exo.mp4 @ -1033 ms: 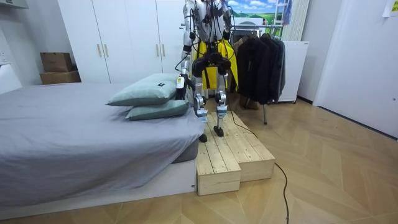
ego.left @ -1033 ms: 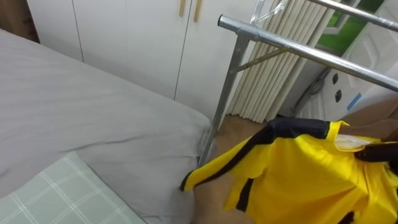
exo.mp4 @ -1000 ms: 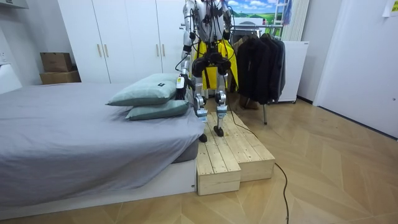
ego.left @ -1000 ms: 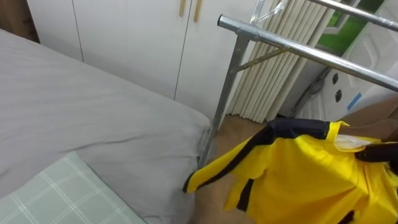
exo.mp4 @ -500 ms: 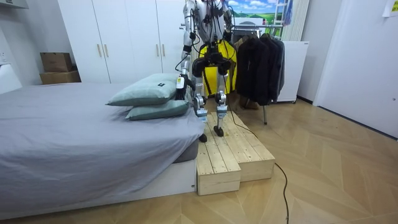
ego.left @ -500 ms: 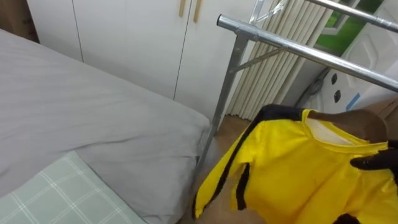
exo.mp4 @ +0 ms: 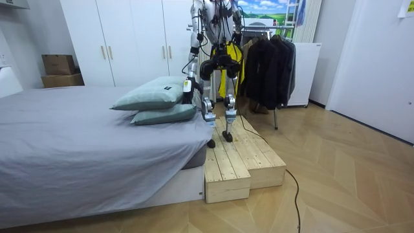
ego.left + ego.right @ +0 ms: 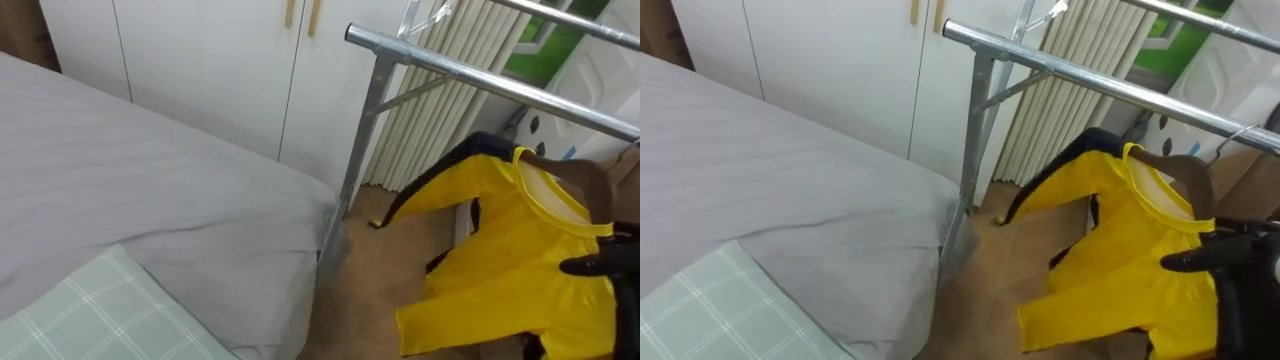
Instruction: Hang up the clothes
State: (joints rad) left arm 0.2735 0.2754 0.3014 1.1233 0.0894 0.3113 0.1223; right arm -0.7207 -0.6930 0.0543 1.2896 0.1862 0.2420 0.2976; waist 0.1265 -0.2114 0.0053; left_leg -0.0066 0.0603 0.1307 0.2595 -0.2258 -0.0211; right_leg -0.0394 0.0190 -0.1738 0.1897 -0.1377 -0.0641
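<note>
A yellow shirt [image 8: 520, 250] with black trim hangs on a brown hanger [image 8: 1188, 178], just below the metal rail [image 8: 480, 75] of the clothes rack. The hanger's wire hook [image 8: 1232, 135] is close under the rail; I cannot tell whether it rests on it. My right hand [image 8: 1230, 258] comes in from the right edge, its dark fingers opening beside the shirt's shoulder. One sleeve trails down to the left, off the bed. In the room view my left hand [image 7: 187, 87] hangs at my side by the pillows.
The grey bed [image 8: 150, 190] with a checked pillow [image 8: 90, 310] lies to my left, touching the rack's upright post [image 8: 355, 170]. White wardrobe doors [image 8: 200, 60] stand behind. I stand on a wooden platform [image 7: 242, 162]; dark clothes [image 7: 268, 61] hang farther along the rack.
The shirt on its hanger has shifted a little. Its sleeve has swung away from the bed's corner. My right hand moved with it.
</note>
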